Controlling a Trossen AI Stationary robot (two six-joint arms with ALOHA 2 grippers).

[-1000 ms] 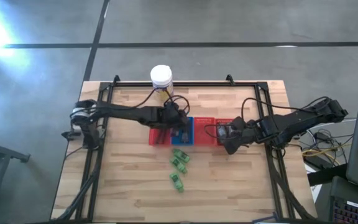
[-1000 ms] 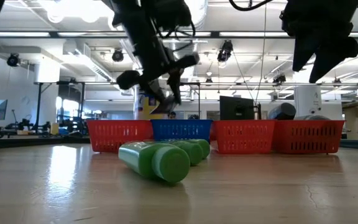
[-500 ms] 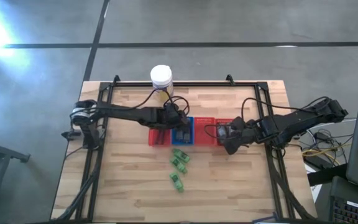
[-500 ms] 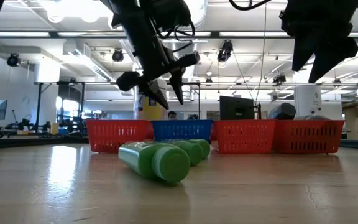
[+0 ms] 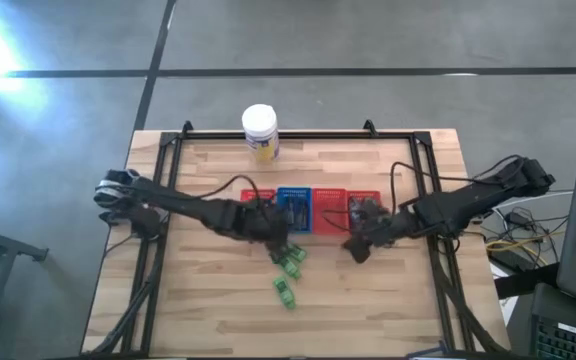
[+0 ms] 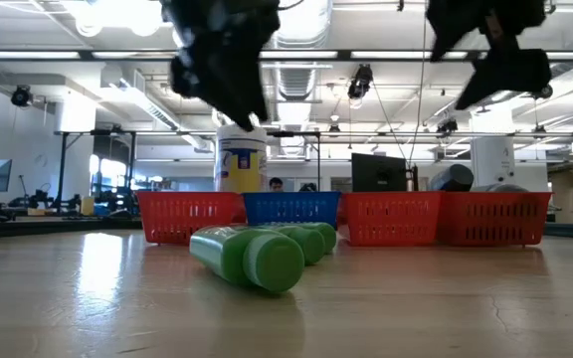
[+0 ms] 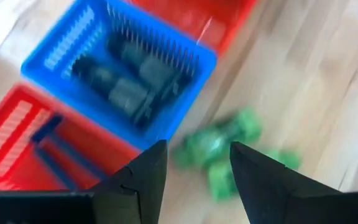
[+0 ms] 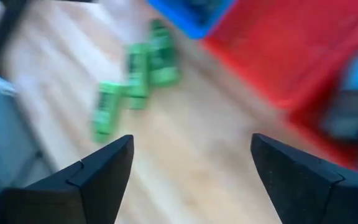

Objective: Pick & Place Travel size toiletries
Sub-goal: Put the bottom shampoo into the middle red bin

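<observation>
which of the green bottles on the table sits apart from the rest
The green bottle nearest the table's front edge. It lies alone on bare wood, while the other green bottles cluster together just below the blue basket.

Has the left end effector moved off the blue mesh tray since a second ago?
Yes. The left end effector shifted off the blue mesh tray toward the green bottles.

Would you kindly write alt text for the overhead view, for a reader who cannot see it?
Two dark robot arms reach toward the middle of a wooden table, the left gripper open just above a cluster of green toiletry bottles and the right gripper open beside a row of red and blue trays. A white jar stands at the far edge.
</observation>
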